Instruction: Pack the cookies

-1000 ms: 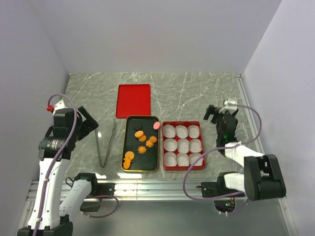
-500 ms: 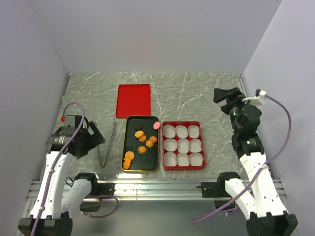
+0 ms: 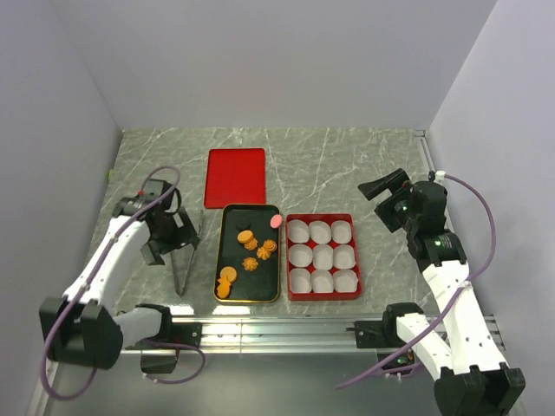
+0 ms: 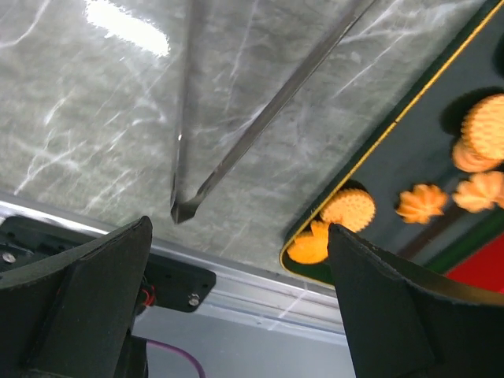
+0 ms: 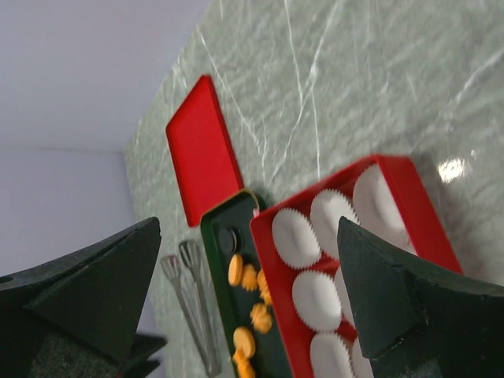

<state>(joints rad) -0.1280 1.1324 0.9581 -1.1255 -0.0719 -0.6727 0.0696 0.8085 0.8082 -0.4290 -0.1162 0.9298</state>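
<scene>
— Bench [image 3: 364, 165]: where do I have room?
— I see bare marble behind the red box [image 3: 323, 217] and to its right. The dark tray [image 3: 264, 284], just beside the box, holds the cookies [image 3: 245, 235]. Left pincer [image 4: 238, 228], right pincer [image 5: 249, 224]: both gape, empty.

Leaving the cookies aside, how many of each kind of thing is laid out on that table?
Paper cups: 9
Red box: 1
Dark tray: 1
Red lid: 1
Tongs: 1
Total: 13
</scene>
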